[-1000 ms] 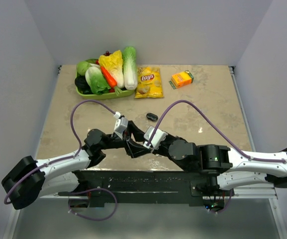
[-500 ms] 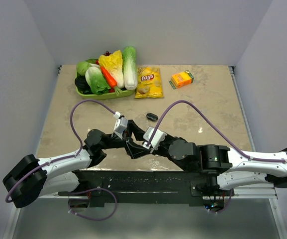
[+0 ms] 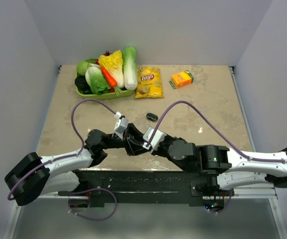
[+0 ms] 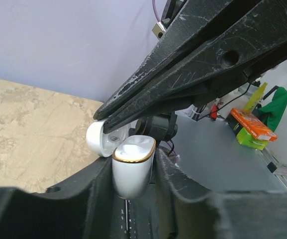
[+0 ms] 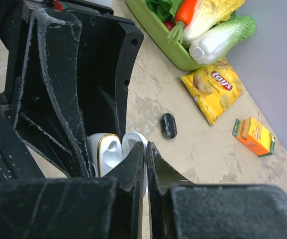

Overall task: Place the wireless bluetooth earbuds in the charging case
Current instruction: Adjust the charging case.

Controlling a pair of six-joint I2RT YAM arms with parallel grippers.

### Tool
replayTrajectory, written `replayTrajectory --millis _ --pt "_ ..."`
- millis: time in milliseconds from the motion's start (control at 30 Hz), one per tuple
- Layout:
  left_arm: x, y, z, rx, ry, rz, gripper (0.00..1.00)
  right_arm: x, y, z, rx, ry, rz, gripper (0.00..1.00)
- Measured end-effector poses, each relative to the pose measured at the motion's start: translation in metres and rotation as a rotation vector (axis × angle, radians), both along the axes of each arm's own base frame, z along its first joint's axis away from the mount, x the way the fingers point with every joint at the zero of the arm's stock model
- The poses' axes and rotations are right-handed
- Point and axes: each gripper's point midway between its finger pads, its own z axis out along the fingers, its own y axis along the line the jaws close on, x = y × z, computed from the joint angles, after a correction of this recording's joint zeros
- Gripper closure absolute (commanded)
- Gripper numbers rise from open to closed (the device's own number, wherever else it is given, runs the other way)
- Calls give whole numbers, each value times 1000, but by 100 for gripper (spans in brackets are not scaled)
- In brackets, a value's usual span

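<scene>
Two arms of mine stretch low over the beige table (image 3: 208, 99) and meet just ahead of their bases. At the far left of the table stands a green tray (image 3: 97, 94) heaped with vegetables (image 3: 114, 67). Just right of it lies a yellow chips bag (image 3: 149, 82), and further right, apart, an orange box (image 3: 181, 79). My left gripper (image 4: 133, 168) pinches the white charging case (image 4: 132, 174) by its sides, one finger touching each flank, with the gold-rimmed mouth up and the lid (image 4: 98, 139) swung open. My right gripper (image 5: 145, 148) has its fingers pressed together, and their tips sit at the open case, right at the lid's outer edge. Whether anything tiny is caught between those tips I cannot tell. One black rounded object (image 3: 151, 117) lies on the table well apart from the case, between my grippers and the chips bag. The earbuds I cannot make out in any view.
</scene>
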Motion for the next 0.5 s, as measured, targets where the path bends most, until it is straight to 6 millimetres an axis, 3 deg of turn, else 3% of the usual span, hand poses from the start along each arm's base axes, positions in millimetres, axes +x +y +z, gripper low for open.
replayTrajectory --millis 200,400,433,500 --pt "-1 1 0 -3 1 -7 91 0 1 0 3 1 1 100" --pt "-3 3 -3 -10 -5 -7 100 -1 3 -1 0 5 10 100" --pt "-3 3 -3 -11 -7 -7 100 -1 3 -1 3 7 8 83" --pt "-3 3 -3 -14 -10 -7 100 -1 4 -1 14 14 3 70"
